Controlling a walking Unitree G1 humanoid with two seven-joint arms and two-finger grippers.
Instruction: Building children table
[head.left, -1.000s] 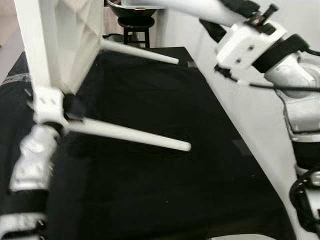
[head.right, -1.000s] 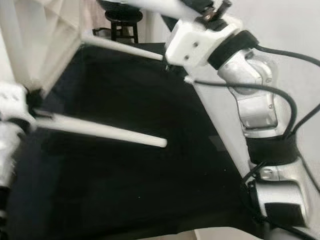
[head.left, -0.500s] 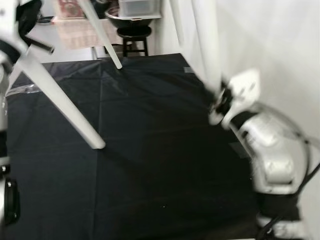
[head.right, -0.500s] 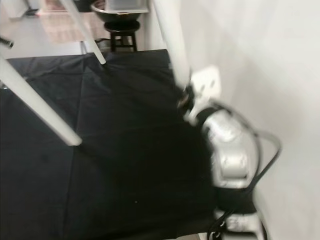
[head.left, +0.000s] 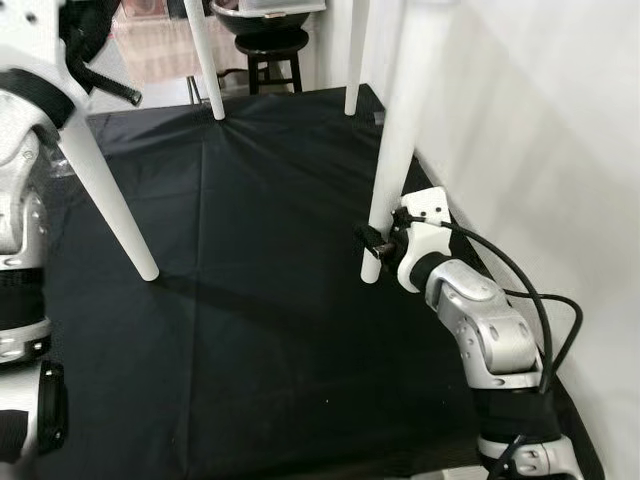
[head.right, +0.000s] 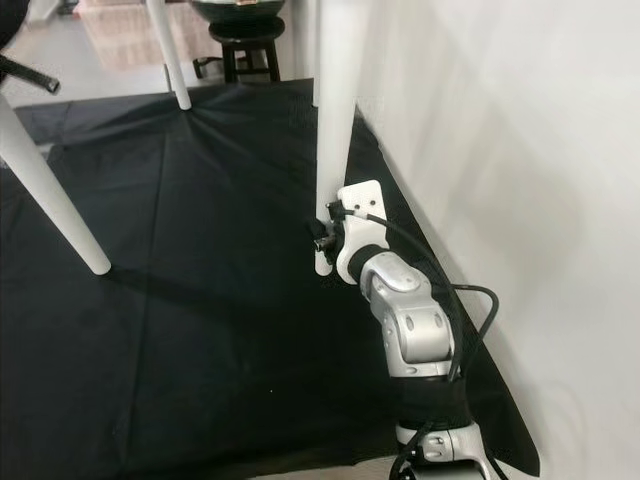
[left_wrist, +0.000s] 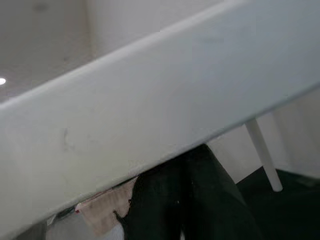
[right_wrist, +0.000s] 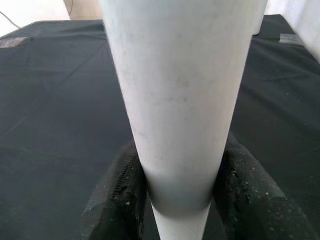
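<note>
right wrist view: right gripper (right_wrist: 180, 195) clamps upright table leg (right_wrist: 182, 100) near its foot above black mat (head.left: 260, 300).

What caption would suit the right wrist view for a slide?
Right gripper clamps a white table leg between its black fingers, above the black floor sheet.

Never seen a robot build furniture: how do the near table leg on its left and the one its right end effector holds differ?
The left near leg slants and nothing grips its lower part; the right near leg stands nearly upright, pinched low by the right end effector. The left one stands out on the black sheet; the right one stands beside the wall. Both are white and tapered.
</note>
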